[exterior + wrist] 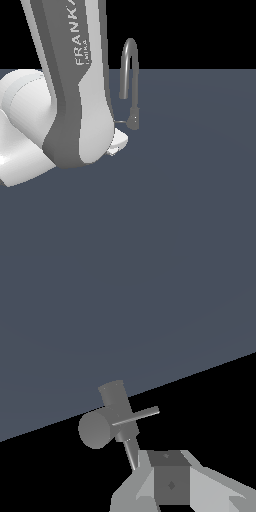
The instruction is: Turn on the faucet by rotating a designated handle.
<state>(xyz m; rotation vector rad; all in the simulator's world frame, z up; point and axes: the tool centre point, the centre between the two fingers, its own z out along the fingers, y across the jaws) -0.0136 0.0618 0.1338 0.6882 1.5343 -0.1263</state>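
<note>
From the exterior view the big white-and-grey Franka arm (75,100) fills most of what I can see, and the faucet (131,75) stands just behind it on the dark blue-grey floor (190,190), its thin gooseneck arching up over the horizon line. At the foot of the spout sits the short thick base, and the handle (120,121) pokes out of it toward the arm as a fine grey lever. The arm's bulk covers the gripper almost entirely here; only a pale lobe shows beside the faucet's base, right next to the lever's end.

The wrist view gives what the other hides. The gripper (172,483) appears as a grey block with pale flanks, very near the faucet (107,416), whose stubby cylindrical body looms close. The handle (136,417) crosses that body as a slim bright bar. Whether the fingers are spread or closed I cannot tell, since neither view shows the tips.
</note>
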